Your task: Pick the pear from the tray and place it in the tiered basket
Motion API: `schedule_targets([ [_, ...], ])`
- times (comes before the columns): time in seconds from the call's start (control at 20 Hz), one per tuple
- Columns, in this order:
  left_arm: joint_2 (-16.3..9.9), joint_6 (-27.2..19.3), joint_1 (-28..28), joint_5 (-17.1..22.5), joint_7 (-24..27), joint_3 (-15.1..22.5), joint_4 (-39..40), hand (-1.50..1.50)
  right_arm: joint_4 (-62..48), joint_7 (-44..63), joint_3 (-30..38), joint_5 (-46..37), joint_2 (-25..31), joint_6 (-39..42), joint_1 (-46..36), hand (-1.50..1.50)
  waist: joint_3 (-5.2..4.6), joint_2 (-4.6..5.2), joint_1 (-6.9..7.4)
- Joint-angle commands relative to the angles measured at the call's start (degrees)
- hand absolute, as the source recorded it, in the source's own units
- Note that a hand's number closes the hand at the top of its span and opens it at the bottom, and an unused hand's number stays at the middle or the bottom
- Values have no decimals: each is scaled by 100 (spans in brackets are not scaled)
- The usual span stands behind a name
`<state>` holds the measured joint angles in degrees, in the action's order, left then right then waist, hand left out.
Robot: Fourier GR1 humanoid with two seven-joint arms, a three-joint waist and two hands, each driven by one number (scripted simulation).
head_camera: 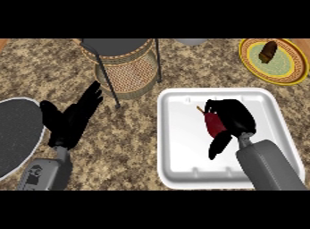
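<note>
Leftmost, a dark round plate sits on the worktop, and just beside it the left hand rests with fingers straight and open, holding nothing. Behind it stands the basket, its woven body framed by thin dark legs and its top tier reaching the view's far edge. Next comes the white tray, where the right hand is curled over the pear, a dark red fruit whose pale stem pokes out toward the basket. The fingers wrap the fruit's far side and the thumb hangs down on the near side, so it looks gripped, though most of it is hidden. To do this step well, the hand should probably close fully round the fruit's widest part before rising, then lift straight up to clear the tray's rim before swinging left. The basket's legs and rim call for a high approach. Far right, a yellow plate holds a brown item, well apart from the path.
</note>
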<state>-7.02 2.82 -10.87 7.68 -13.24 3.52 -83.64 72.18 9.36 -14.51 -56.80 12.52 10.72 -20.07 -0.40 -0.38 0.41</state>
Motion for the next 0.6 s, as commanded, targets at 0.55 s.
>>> schedule_targets([
  [0.55,122,-22,415,-75,2,-9,-293,0,2290,552,1589,1906,-234,1597,-668,150,35,-22,-144],
])
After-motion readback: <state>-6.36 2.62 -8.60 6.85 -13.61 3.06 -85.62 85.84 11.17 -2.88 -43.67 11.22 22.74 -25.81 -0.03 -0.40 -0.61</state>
